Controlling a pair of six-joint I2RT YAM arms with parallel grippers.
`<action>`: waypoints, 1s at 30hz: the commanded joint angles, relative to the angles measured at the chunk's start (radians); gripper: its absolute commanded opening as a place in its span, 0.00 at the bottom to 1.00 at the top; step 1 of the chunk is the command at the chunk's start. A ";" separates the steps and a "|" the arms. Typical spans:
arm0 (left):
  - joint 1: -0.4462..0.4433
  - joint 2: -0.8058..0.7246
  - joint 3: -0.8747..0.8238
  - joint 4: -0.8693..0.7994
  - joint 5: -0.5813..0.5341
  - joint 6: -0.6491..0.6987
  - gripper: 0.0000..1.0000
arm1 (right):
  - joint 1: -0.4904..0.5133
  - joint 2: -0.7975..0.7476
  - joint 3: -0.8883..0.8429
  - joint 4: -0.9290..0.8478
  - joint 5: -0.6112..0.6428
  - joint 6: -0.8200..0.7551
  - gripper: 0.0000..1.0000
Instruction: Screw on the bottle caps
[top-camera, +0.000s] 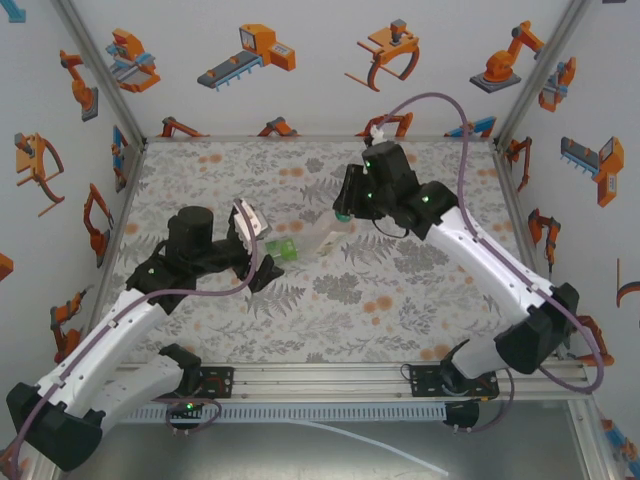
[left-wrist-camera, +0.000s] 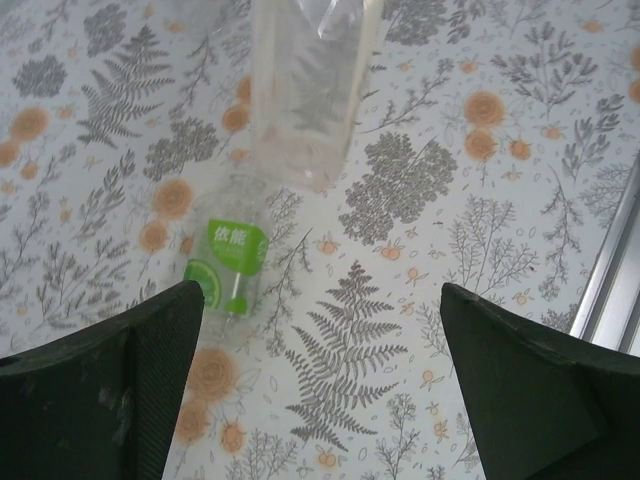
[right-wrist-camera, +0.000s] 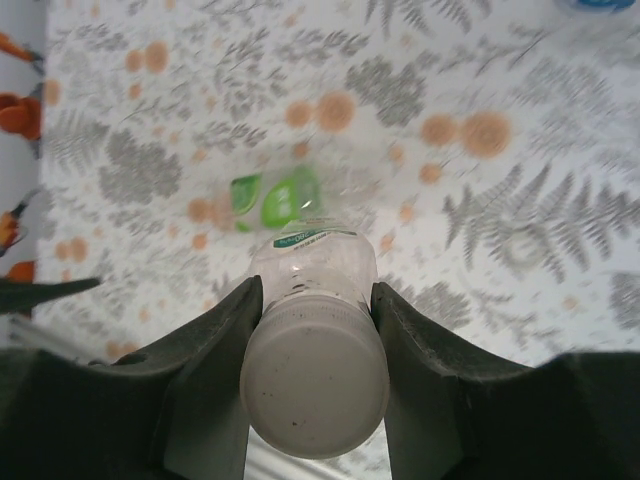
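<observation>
The right hand (right-wrist-camera: 315, 300) is clamped on a clear bottle (right-wrist-camera: 312, 262) just behind its whitish cap (right-wrist-camera: 314, 380), over the middle of the desk (right-wrist-camera: 520, 240). The left hand (left-wrist-camera: 322, 292) gapes wide above the green-labelled bottle (left-wrist-camera: 228, 262), which lies on the desk near its middle, close to the held one

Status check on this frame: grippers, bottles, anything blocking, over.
Left gripper open, empty, green-labelled bottle lying ahead of it. Right gripper shut on clear bottle at its whitish cap end. No obstruction seen.
</observation>
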 joint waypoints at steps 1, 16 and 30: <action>0.056 0.020 0.055 -0.057 -0.059 -0.094 0.94 | -0.044 0.092 0.100 -0.016 0.050 -0.156 0.24; 0.209 0.062 -0.041 0.012 -0.098 -0.158 0.92 | -0.147 0.598 0.584 0.010 0.099 -0.413 0.23; 0.214 0.128 -0.017 0.013 -0.013 -0.143 0.92 | -0.156 0.695 0.602 0.025 0.182 -0.393 0.27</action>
